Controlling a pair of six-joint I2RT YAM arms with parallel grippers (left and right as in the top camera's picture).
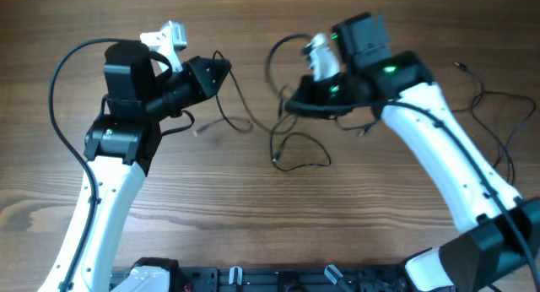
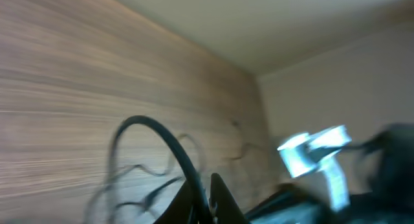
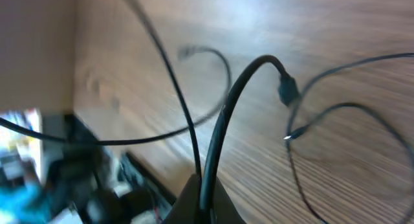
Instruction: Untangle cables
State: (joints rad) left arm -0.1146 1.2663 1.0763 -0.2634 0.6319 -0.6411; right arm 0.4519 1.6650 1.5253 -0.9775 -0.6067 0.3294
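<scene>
Currently: left gripper (image 2: 202, 197) pinched shut on one of the cables (image 2: 155, 130), which arches above the wooden table (image 1: 253, 224). Right gripper (image 3: 204, 197) likewise clamps a cable. Others lie loosely between the arms.

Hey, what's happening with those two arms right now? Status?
Left gripper shut on a cable. Right gripper shut on a second cable. More loops lying loose on the table between them.

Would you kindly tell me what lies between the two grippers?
Overhead, thin cables cross the bare table between the left gripper and right gripper.
</scene>
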